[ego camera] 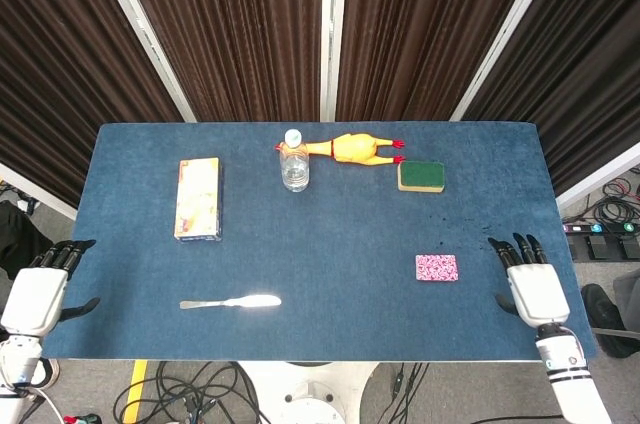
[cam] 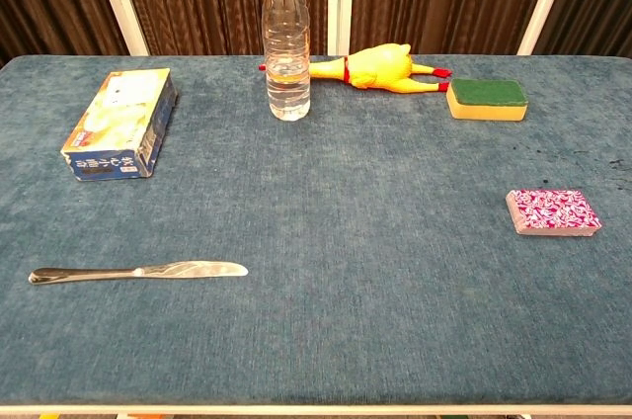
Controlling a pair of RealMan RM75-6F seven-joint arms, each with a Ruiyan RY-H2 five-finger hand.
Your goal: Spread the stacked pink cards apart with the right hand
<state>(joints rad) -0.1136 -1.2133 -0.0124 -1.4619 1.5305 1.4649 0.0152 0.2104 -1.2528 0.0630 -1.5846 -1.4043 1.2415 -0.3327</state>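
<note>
pink cards: sitting as one neat squared stack on the blue cloth, over toward the right edge and a bit nearer the front edge, nothing touching it; same stack showing at far right in the chest view
right hand: hovering over the table's front right corner, just right of the stack but apart from it, fingers spread and pointing toward the back edge, holding nothing; showing only in the head view
left hand: hanging just off the front left corner, fingers apart, gripping nothing; well away from everything on the cloth
table: carrying everything, covered in blue cloth, dark curtains hanging behind the back edge
water bottle: standing upright near the middle of the back edge, white cap on, looking mostly clear
rubber chicken: lying on its side along the back edge, just right of the bottle, red feet pointing right
sponge: lying flat with green side up and yellow underneath, right of the chicken, close to its feet
box: lying flat near the left edge, long side running front to back, blue sides showing in the chest view
butter knife: lying flat toward the front left, parallel to the front edge, blade pointing right
</note>
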